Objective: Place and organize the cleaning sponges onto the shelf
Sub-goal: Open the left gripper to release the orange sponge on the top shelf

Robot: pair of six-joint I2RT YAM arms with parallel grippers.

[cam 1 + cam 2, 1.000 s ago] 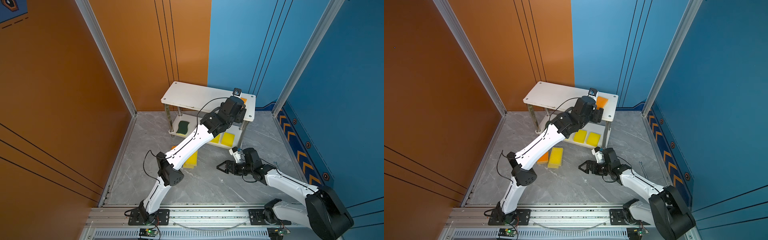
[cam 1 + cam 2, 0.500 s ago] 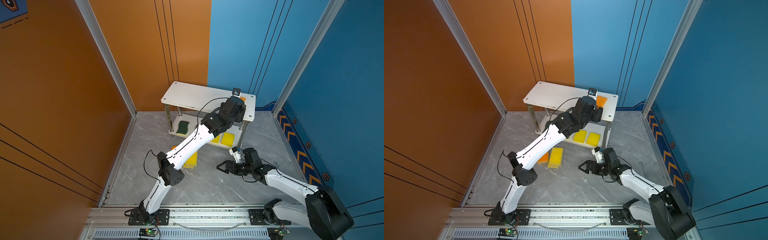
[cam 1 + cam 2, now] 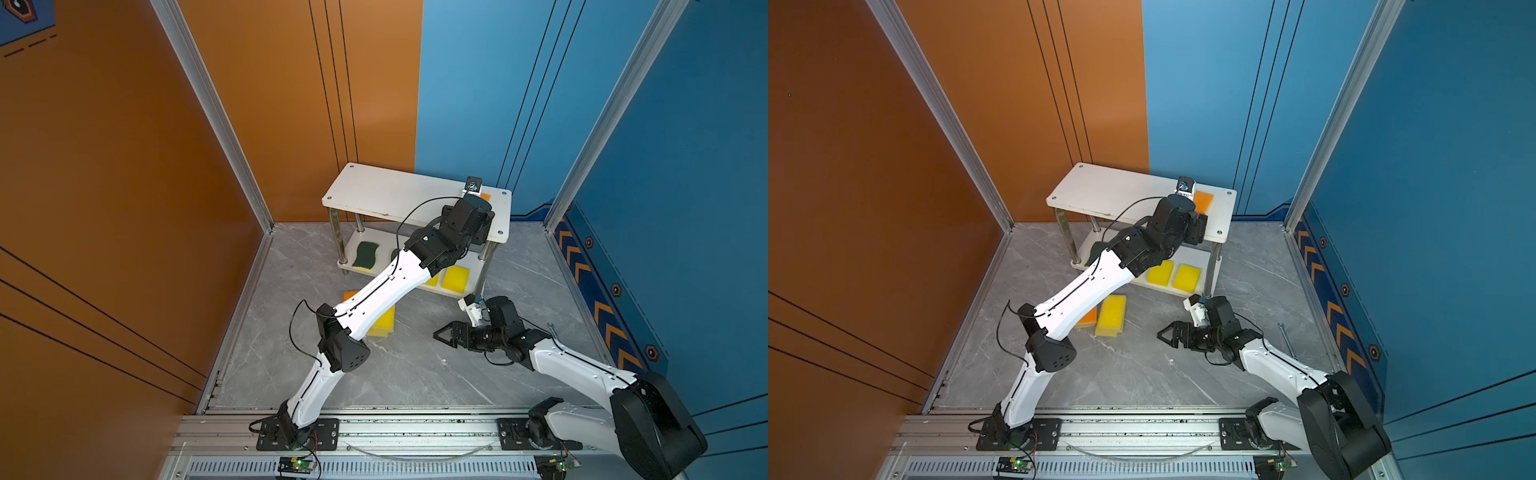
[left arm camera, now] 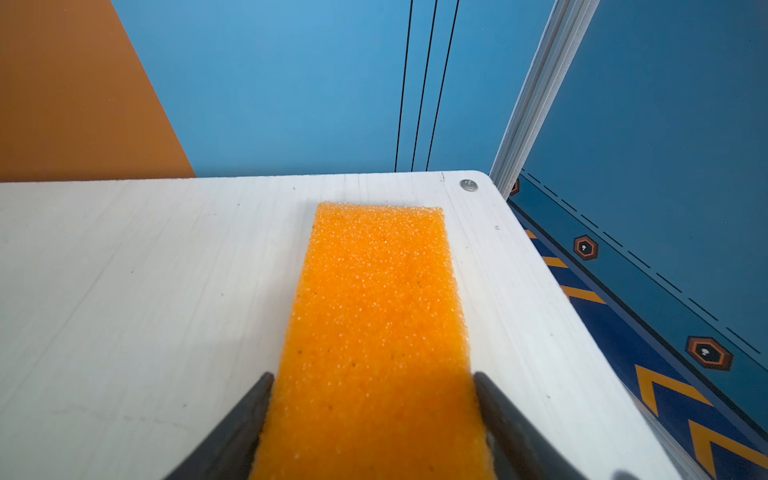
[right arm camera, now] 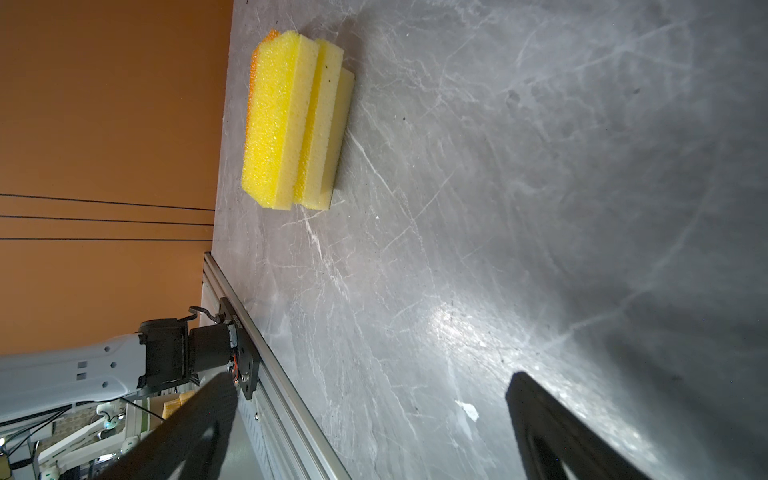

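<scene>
The shelf (image 3: pixel 395 195) (image 3: pixel 1108 191) stands against the back wall. At the right end of its top board (image 4: pixel 145 270) an orange sponge (image 4: pixel 374 311) (image 3: pixel 1203 200) lies flat. My left gripper (image 4: pixel 372 376) is shut on its near end, a finger pressed to each long side. The lower board holds two green scouring pads (image 3: pixel 366 254) and two yellow sponges (image 3: pixel 1160 273) (image 3: pixel 1187 277). On the floor a stack of yellow sponges (image 3: pixel 1111 316) (image 5: pixel 291 120) lies beside another orange sponge (image 3: pixel 1088 318), partly under my left arm. My right gripper (image 3: pixel 446 334) (image 5: pixel 370 380) is open, low over the floor, right of that stack.
A small metal wrench (image 3: pixel 1287 338) lies on the floor near the right wall. The aluminium base rail (image 3: pixel 374 432) runs along the front edge. Chrome legs (image 3: pixel 336 241) frame the lower tier. My left arm crosses over the floor sponges and the shelf's front.
</scene>
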